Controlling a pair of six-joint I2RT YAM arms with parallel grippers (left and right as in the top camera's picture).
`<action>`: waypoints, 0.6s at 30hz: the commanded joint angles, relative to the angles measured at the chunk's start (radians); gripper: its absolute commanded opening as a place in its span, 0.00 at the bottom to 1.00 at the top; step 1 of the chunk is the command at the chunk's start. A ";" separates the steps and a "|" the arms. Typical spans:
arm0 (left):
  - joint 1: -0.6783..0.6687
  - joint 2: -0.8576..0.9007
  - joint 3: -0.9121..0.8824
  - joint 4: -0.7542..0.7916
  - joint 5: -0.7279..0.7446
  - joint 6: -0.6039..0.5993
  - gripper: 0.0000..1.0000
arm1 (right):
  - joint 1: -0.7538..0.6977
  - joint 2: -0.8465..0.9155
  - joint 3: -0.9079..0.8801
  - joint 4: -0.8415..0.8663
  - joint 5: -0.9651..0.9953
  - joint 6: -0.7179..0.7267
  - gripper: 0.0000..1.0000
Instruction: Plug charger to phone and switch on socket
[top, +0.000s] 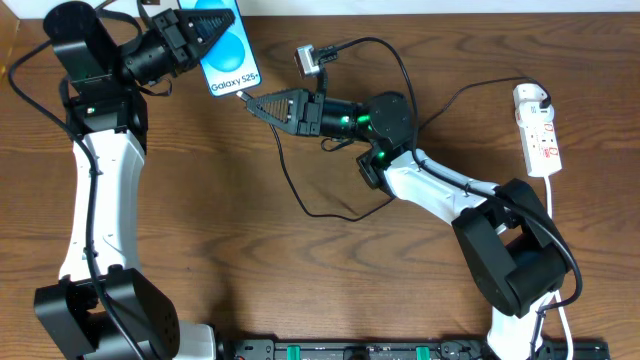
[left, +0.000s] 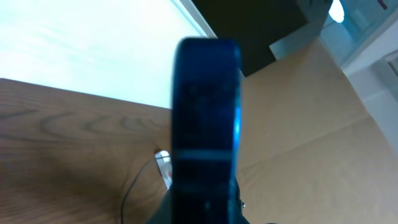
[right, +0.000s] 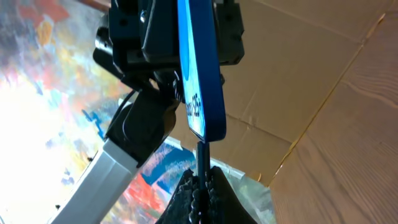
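Plugging step: left tool (top: 205, 30) clamped slim blue-screen phone (top: 232, 60); right tool (top: 252, 102) pinched thin black charger tip (right: 202, 155), seemingly at port; needed straight push.

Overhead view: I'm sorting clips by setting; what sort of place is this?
Likely a robotics lab bench: two robot arms at a wooden table, a white power strip, cardboard sheets behind.
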 joint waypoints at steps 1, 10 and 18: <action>-0.001 -0.003 0.012 0.001 0.013 0.017 0.07 | -0.010 -0.005 0.013 -0.011 0.132 0.009 0.01; -0.001 -0.003 0.012 0.001 -0.010 0.016 0.07 | -0.010 -0.005 0.013 -0.012 0.169 0.010 0.01; -0.001 -0.003 0.012 0.005 -0.034 0.016 0.07 | -0.010 -0.005 0.013 -0.012 0.222 0.069 0.01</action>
